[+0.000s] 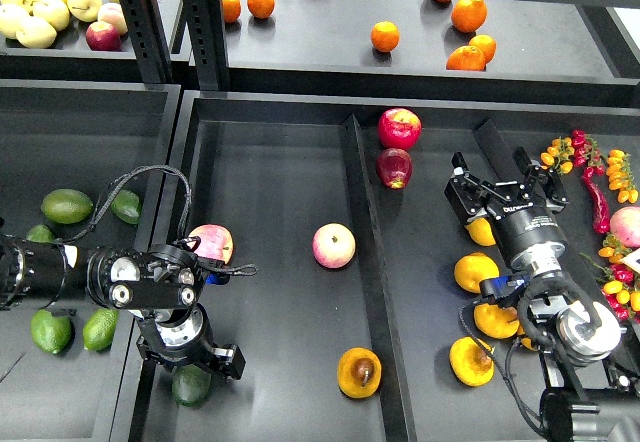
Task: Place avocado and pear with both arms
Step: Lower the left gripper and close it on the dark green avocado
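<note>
The very dark green avocado (190,385) lies at the front left corner of the middle tray (270,172). My left gripper (192,358) hangs right over it, its dark fingers open. The golden pear (359,372) with a dark brown patch lies at the tray's front right, by the divider (366,252). My right gripper (503,184) is open and empty over the right compartment, far from that pear, just beyond another yellow pear (481,233).
Pink-red apples (212,243) (333,245) lie in the middle tray, two redder ones (399,127) at the back. Lime-green avocados (66,205) lie in the left bin. Several yellow pears (475,272) lie beside my right arm. Oranges (384,35) sit on the back shelf.
</note>
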{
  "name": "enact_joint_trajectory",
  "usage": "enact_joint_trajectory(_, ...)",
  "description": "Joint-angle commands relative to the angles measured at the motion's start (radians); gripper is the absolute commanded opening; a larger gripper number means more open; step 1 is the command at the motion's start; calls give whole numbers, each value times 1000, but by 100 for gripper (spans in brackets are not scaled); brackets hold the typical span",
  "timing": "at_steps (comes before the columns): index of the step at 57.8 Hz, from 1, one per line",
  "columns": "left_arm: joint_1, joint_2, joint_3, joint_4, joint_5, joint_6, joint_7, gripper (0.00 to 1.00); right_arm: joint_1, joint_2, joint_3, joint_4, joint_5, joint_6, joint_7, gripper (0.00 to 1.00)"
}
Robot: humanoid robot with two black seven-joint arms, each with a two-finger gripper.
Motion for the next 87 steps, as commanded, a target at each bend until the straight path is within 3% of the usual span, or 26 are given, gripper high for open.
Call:
enact_joint_trajectory(1,0,-11,-3,6,0,0,0,99,0,0,-1,-1,0,0,0,99)
enact_joint_trajectory(51,-2,-49,-12,9,-6,0,0,90,0,0,-4,-3,0,0,0,99)
enact_joint_trajectory(69,-5,-48,-12,37,0,0,0,97,0,0,-7,-3,0,0,-2,99)
enact_joint_trajectory(87,14,-49,-10,86,0,0,0,97,-2,0,-5,-3,1,1,-2,99)
